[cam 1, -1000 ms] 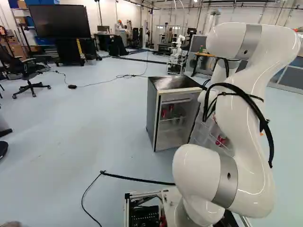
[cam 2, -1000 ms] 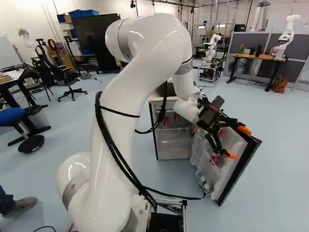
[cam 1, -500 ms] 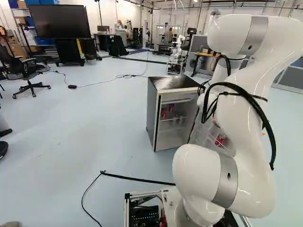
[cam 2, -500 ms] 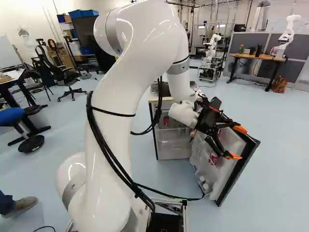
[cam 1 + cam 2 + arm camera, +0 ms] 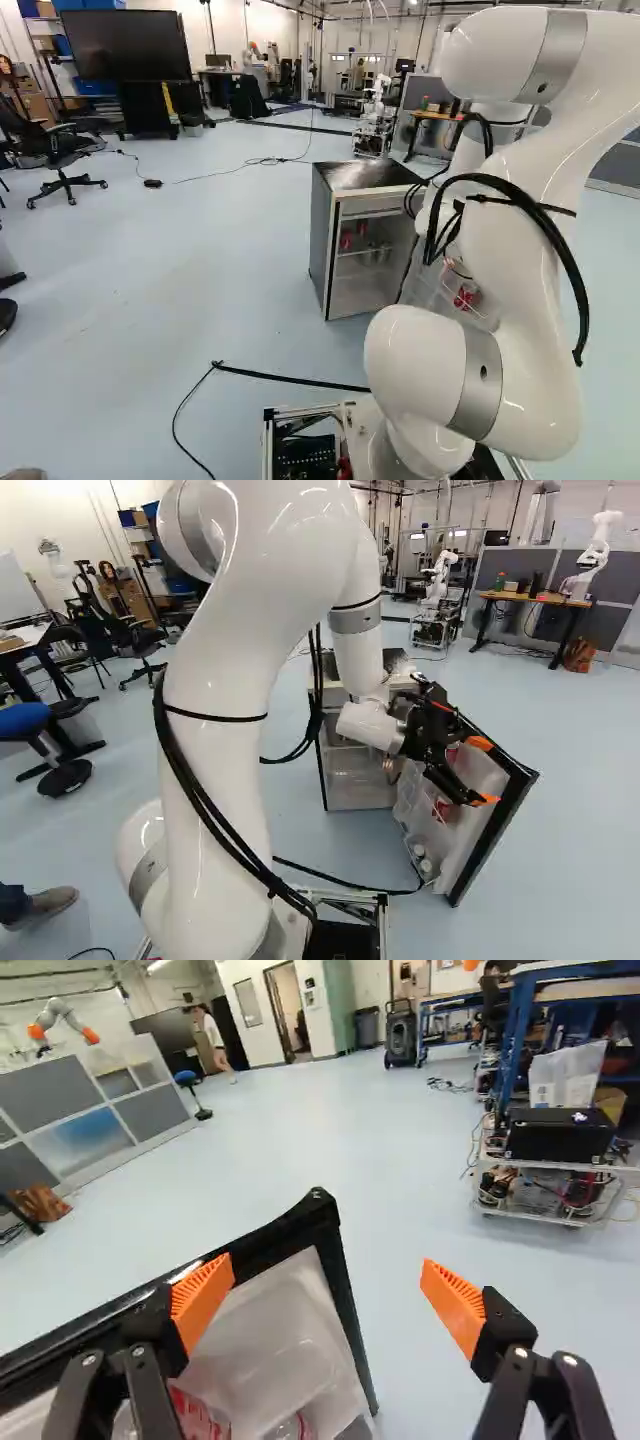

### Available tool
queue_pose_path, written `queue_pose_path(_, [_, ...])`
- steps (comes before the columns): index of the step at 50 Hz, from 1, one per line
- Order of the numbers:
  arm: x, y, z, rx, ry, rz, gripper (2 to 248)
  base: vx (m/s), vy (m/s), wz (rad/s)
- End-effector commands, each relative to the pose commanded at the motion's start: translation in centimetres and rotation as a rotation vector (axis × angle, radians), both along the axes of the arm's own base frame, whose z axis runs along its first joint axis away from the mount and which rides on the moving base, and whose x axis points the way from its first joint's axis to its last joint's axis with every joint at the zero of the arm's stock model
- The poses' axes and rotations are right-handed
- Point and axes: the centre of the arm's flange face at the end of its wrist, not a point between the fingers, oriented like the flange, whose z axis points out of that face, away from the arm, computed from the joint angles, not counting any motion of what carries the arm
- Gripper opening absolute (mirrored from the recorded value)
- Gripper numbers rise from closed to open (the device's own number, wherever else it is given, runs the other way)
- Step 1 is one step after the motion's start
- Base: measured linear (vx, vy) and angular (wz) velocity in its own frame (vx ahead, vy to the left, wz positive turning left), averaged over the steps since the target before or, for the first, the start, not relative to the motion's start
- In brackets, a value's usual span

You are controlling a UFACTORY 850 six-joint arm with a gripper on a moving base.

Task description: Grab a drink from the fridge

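The gripper [image 5: 484, 771] is at the open fridge door [image 5: 490, 832] in the right base view, standing open with orange pads apart. In the wrist view the gripper [image 5: 328, 1300] has the door's black top corner between and beyond its fingers, one finger over the door's inner side, the other over floor. A red-and-white can [image 5: 196, 1416] lies below the first finger, partly hidden by it; another can top [image 5: 293, 1428] shows beside it. In the left base view the fridge [image 5: 365, 290] holds red cans [image 5: 346, 241], and a red can [image 5: 465, 296] stands in the door shelf.
A cable [image 5: 290, 378] crosses the floor before the base. Another robot [image 5: 594, 555] stands by a desk [image 5: 530, 599]. A wheeled cart [image 5: 545, 1168] and grey partitions [image 5: 100, 1120] stand beyond the door. Small white items [image 5: 422, 858] sit low in the door.
The arm has shifted against its base joint: in the right base view its upper part and wrist have moved left, the gripper slightly left along the door. The base and fridge have stayed.
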Motion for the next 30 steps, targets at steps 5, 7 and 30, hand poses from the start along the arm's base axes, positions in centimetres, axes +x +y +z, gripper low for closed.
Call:
queue_pose_path(5, [-0.5, 0.6, 0.0, 0.013, 0.012, 0.056, 247, 0.000, 0.000, 0.000])
queue_pose_path(7, [-0.7, 0.8, 0.0, 0.018, 0.017, 0.076, 247, 0.000, 0.000, 0.000])
queue_pose_path(30, [-3.2, 3.7, 0.2, 0.063, 0.074, 0.321, 247, 0.000, 0.000, 0.000])
